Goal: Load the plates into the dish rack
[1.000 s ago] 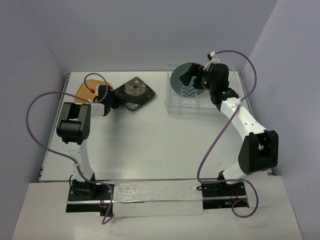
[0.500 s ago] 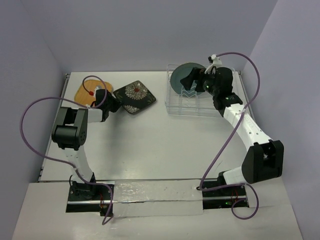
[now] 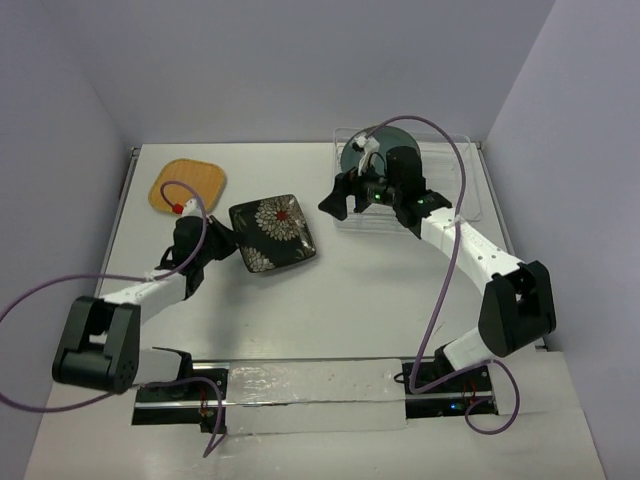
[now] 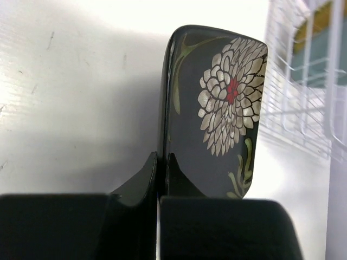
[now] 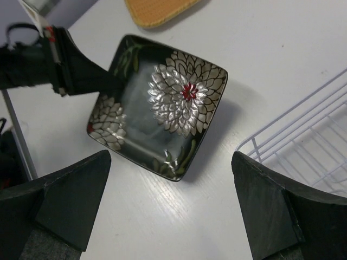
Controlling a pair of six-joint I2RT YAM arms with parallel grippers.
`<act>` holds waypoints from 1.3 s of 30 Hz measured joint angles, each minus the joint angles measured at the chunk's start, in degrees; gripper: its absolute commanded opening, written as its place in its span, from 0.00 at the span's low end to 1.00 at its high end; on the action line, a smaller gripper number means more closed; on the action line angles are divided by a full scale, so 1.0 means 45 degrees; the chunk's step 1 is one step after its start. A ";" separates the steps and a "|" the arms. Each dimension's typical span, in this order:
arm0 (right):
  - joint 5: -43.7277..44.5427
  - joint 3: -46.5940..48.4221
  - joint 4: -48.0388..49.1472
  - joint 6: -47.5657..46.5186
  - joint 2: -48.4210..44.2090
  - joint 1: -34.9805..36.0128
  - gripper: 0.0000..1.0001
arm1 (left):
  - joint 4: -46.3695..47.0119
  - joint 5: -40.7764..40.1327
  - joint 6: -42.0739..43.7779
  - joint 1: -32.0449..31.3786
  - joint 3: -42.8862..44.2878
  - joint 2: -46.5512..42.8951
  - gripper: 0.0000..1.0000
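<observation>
Standing upright in the dish rack (image 3: 465, 170) at the far right, the teal-grey plate (image 3: 385, 148) is showing one plate loaded. A yellow patch (image 4: 317, 19) is peeking through the wires beside it, probably the yellow plate, making two. Two plates are to the left: the black floral plate (image 3: 275, 232) held above the table in the middle and the orange plate (image 3: 187, 185) lying on the table far left. The left gripper (image 4: 161, 162) is pinching the black plate's left edge, while the right gripper (image 5: 171, 162) is hovering near the rack, spread wide and holding nothing. By this count, roughly half the job is remaining: four plates, one rack.
</observation>
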 measured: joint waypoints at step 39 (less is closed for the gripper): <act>-0.1916 -0.0125 0.0550 0.0351 0.1802 0.1232 0.00 | 0.2445 0.3717 -0.0517 -0.0035 -0.2544 -0.5124 0.95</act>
